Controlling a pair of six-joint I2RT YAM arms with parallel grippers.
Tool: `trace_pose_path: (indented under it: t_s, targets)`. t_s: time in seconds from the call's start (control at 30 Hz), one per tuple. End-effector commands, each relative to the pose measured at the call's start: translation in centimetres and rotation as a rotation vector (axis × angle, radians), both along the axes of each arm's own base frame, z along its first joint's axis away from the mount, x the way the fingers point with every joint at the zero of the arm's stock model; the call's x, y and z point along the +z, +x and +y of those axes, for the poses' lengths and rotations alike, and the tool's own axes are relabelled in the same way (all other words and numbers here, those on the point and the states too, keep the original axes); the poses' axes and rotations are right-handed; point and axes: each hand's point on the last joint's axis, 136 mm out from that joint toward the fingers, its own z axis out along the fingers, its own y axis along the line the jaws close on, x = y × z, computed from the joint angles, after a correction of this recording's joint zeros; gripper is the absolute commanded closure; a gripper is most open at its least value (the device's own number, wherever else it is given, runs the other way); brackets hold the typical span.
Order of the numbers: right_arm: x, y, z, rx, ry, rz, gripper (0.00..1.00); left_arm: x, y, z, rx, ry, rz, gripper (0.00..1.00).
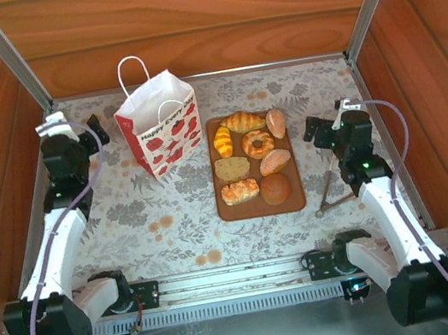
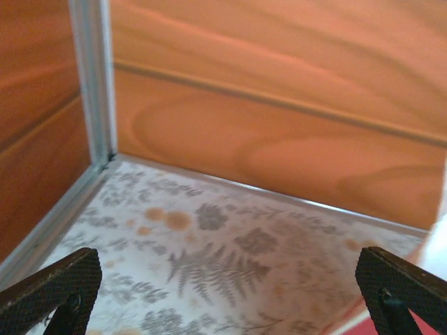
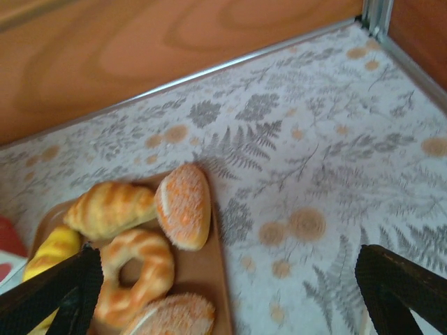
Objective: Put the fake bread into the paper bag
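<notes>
- eight glossy toy pastries (image 1: pixel 257 143) on one flat brown tray (image 1: pixel 297 200)
- one white fruit-printed paper bag (image 1: pixel 161 131)
- left gripper (image 1: pixel 97 127), right gripper (image 1: pixel 315 130): jaws wide apart

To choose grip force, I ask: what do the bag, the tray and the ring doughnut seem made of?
Paper bag: thin matte printed paper, with sharp folds and cord handles. Tray: smooth flat brown, probably plastic or wood. Ring doughnut: unevenly coloured, slightly glossy crust, likely plastic or foam; unsure.
</notes>
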Motion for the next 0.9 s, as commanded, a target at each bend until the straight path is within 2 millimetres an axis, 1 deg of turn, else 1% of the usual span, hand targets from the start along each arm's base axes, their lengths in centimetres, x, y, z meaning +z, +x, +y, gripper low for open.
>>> trace_pose_path:
  t_s: [0.0, 0.03, 0.13, 0.23, 0.37, 0.43, 0.67, 0.73, 0.87]
  targets:
    - [-2.3, -4.1, 1.2, 0.042, 0.086, 0.215, 0.0, -0.1, -1.0, -3.1, -0.168, -0.088, 0.194, 0.07]
    - [-2.2, -4.6, 1.5, 0.054, 0.099, 0.233, 0.0, 0.6, -0.9, -3.9, -0.22, -0.09, 0.213, 0.09]
    - [-2.4, -5.9, 2.6, 0.105, 0.144, 0.289, 0.0, 2.1, -0.2, -6.3, -0.364, -0.101, 0.231, 0.11]
    - [-2.6, -6.5, 3.5, 0.142, 0.181, 0.315, 0.0, 2.3, 1.0, -7.9, -0.46, -0.077, 0.267, 0.12]
    - [-2.7, -6.6, 4.0, 0.155, 0.216, 0.315, 0.0, 1.3, 2.8, -9.8, -0.57, -0.04, 0.35, 0.12]
    - [-2.6, -6.7, 4.1, 0.158, 0.223, 0.309, 0.0, 0.5, 3.7, -10.6, -0.609, -0.025, 0.392, 0.13]
    - [-2.3, -6.9, 3.7, 0.139, 0.206, 0.301, 0.0, -1.5, 5.2, -13.6, -0.717, 0.08, 0.47, 0.17]
    - [-2.0, -7.1, 3.6, 0.138, 0.208, 0.299, 0.0, -1.9, 5.7, -13.7, -0.711, 0.109, 0.484, 0.19]
    - [-1.6, -7.3, 3.6, 0.133, 0.21, 0.288, 0.0, -2.6, 6.7, -13.2, -0.684, 0.141, 0.508, 0.24]
